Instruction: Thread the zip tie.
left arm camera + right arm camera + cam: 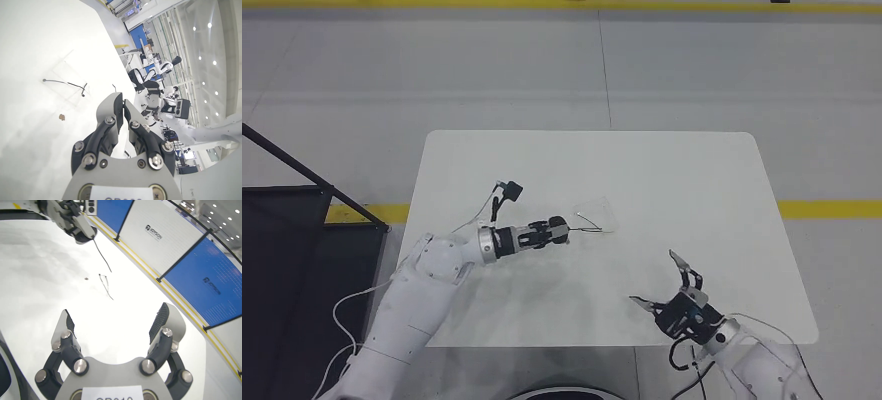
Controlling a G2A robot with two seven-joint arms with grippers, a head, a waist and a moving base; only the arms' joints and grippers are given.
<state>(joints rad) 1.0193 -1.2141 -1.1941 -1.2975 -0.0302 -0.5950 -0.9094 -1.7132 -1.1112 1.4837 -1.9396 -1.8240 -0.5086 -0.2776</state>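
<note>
My left hand (pixel 560 232), fingers closed on one end of a thin black zip tie (pixel 103 256), sits over the middle of the surface (pixel 722 180), slightly toward its left edge. The tie's free length trails out past the fingertips. Just beside it a clear plastic sheet (pixel 610 212) lies flat with black strands (pixel 76 86) on it; a brown speck (pixel 61 117) is near. My right hand (pixel 652 276) – jaws spread wide – is by the near edge, toward the right corner. A white label (pixel 112 392) on its base has its print cut off. The blue and white panels (pixel 217 262) behind carry dark logos.
</note>
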